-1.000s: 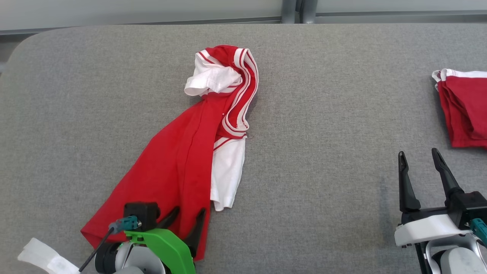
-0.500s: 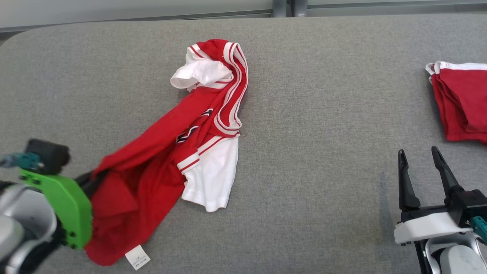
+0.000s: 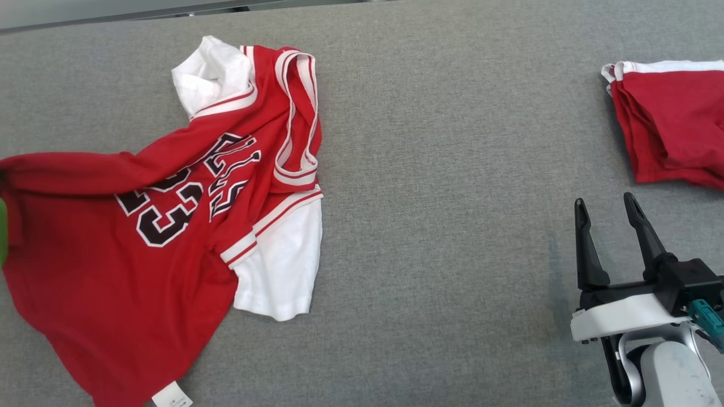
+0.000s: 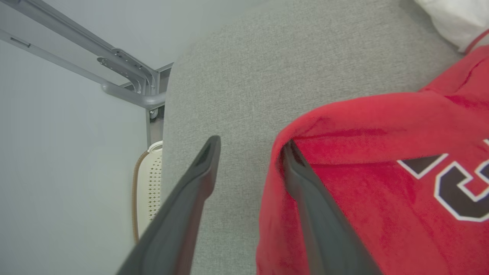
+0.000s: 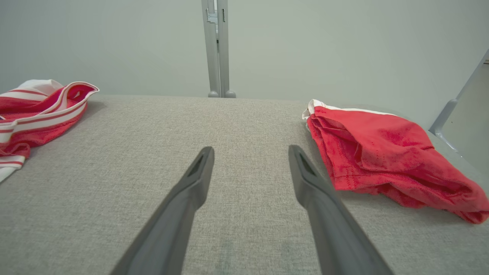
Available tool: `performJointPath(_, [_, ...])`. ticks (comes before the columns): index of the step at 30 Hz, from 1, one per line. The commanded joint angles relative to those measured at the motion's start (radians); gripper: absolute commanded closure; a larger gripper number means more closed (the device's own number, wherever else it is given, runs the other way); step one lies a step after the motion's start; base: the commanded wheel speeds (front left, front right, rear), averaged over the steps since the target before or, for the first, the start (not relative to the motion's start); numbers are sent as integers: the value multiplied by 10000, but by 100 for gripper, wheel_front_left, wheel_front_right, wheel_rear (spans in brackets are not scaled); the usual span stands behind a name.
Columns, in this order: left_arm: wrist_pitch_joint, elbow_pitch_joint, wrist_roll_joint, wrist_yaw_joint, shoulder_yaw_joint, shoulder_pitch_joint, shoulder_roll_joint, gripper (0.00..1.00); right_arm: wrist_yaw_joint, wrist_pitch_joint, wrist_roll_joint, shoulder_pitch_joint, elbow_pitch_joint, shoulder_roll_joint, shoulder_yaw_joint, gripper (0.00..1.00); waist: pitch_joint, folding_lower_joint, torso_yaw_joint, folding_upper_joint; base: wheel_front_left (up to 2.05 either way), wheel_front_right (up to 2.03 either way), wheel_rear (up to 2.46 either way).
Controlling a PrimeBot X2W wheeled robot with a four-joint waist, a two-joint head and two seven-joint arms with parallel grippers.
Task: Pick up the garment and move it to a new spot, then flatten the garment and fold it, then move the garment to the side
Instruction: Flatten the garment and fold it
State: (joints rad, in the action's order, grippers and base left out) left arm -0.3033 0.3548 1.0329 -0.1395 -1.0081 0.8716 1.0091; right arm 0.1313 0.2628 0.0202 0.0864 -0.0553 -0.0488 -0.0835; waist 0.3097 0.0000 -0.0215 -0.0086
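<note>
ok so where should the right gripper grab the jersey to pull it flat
Probably the striped neck band of the jersey, coming from the robot's right over the bare table. It stands up as a folded-over loop, giving the right gripper an edge to pinch.

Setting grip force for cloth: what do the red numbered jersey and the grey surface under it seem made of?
The jersey looks like soft matte knit, perhaps cotton or polyester: it drapes limply in folds and shows a fuzzy nap in the left wrist view. The table cover looks like coarse grey woven fabric or felt, matte, with a flecked grain.
</note>
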Motion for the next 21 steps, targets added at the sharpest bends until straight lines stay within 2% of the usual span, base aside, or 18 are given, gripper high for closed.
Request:
performJointPath(1, [295, 322, -464, -446, -33, 186, -50, 0, -11, 30, 96, -69, -7, -31, -32, 0, 148, 0, -396, 86, 0, 0, 0])
performJointPath(3, [959, 358, -568, -1143, 244, 280, -404, 0, -12, 30, 162, -192, 11, -34, -196, 0, 114, 0, -564, 86, 0, 0, 0])
performJointPath(5, [1526, -111, -456, -1564, 442, 36, -838, 0, -11, 30, 221, -350, 19, -34, -403, 0, 55, 0, -600, 86, 0, 0, 0])
performJointPath(8, [1912, -1173, -336, -2019, 502, -298, -1299, 0, -9, 30, 223, -468, 81, -21, -451, 0, 21, 0, -607, 86, 0, 0, 0])
performJointPath(12, [1713, -2403, -350, -2485, 206, -478, -2153, 0, -9, 30, 215, -385, 135, -37, -358, 0, 27, 0, -678, 86, 0, 0, 0])
performJointPath(16, [1325, -3176, 6, -2406, -234, -867, -2927, 0, -9, 30, 223, -257, 176, -29, -279, 0, 71, 0, -741, 86, 0, 0, 0])
performJointPath(21, [706, -3163, -218, -2310, -992, -918, -3475, 0, -9, 30, 258, -201, 180, -34, -283, 0, 171, 0, -819, 86, 0, 0, 0])
